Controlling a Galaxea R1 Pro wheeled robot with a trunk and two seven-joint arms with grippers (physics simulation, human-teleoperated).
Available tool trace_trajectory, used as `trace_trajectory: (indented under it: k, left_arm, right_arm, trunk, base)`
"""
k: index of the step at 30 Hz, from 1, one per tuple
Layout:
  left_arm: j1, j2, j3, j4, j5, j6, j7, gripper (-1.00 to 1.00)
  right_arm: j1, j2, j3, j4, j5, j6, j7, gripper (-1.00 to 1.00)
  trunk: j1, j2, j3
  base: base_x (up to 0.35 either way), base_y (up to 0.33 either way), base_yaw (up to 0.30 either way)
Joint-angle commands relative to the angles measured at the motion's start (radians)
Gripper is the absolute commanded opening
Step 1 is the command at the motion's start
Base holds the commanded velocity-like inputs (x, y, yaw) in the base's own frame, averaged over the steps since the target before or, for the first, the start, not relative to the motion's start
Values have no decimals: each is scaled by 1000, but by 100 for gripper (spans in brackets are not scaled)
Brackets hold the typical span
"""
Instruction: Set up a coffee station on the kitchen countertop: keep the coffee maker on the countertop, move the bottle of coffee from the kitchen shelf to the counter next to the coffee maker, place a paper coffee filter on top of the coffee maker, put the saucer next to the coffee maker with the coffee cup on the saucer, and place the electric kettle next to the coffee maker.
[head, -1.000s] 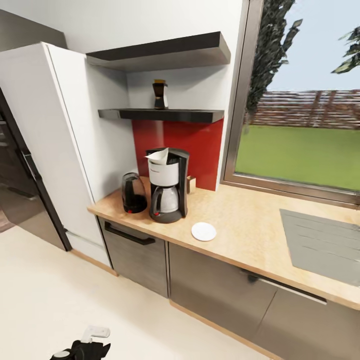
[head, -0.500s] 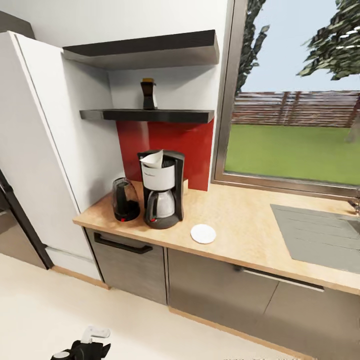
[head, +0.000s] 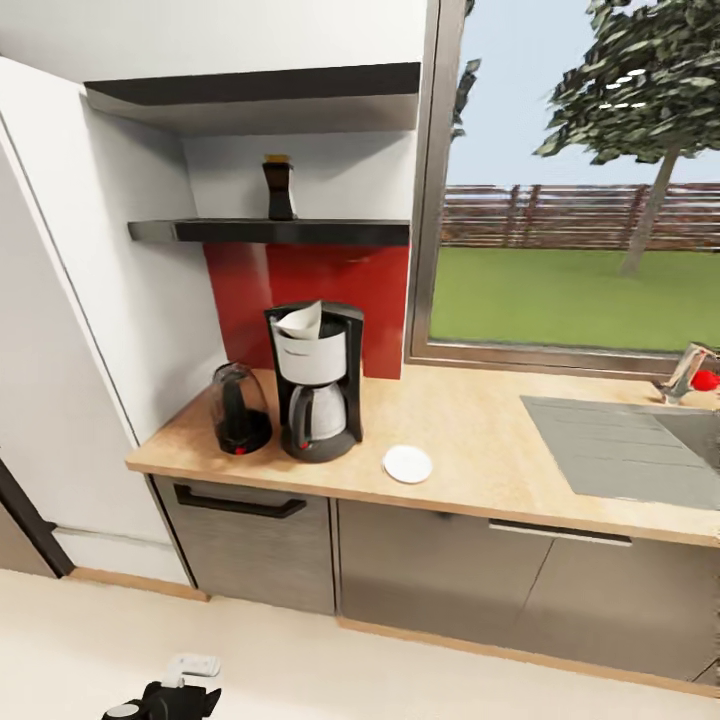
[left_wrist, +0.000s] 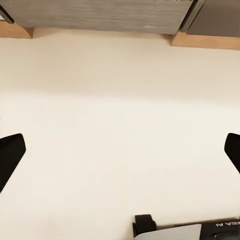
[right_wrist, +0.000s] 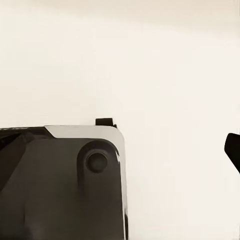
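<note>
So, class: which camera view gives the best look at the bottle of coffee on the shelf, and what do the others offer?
The head view: the bottle of coffee stands upright on the lower shelf, above the coffee maker. The two wrist views look down at pale floor, so they tell you nothing about the bottle.

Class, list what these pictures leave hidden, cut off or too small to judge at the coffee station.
- Bottle of coffee on the shelf: head view, too small to read.
- Tap: head view, cut by the picture's edge.
- Left gripper: left wrist view, fingers cut by both edges.
- Coffee cup: not identifiable.
</note>
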Motion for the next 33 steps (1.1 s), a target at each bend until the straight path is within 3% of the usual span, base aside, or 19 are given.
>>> trace_trajectory:
  k: [1, 24, 33]
  left_arm:
    - [0, 0, 9, -2, -10, 3, -7, 100]
    - [3, 1, 9, -2, -11, 3, -7, 100]
    - [11, 1, 7, -3, -11, 3, -7, 100]
  right_arm:
    - [-1, 1, -7, 1, 10, -3, 0, 100]
    - [-1, 2, -7, -1, 10, -3, -5, 100]
    - [-1, 2, -7, -1, 10, -3, -5, 100]
  trunk:
    - [1, -2, -2]
    - [1, -2, -2]
    - [1, -2, -2]
  base:
    - [0, 338, -196]
    - [1, 339, -17]
    - [136, 321, 0]
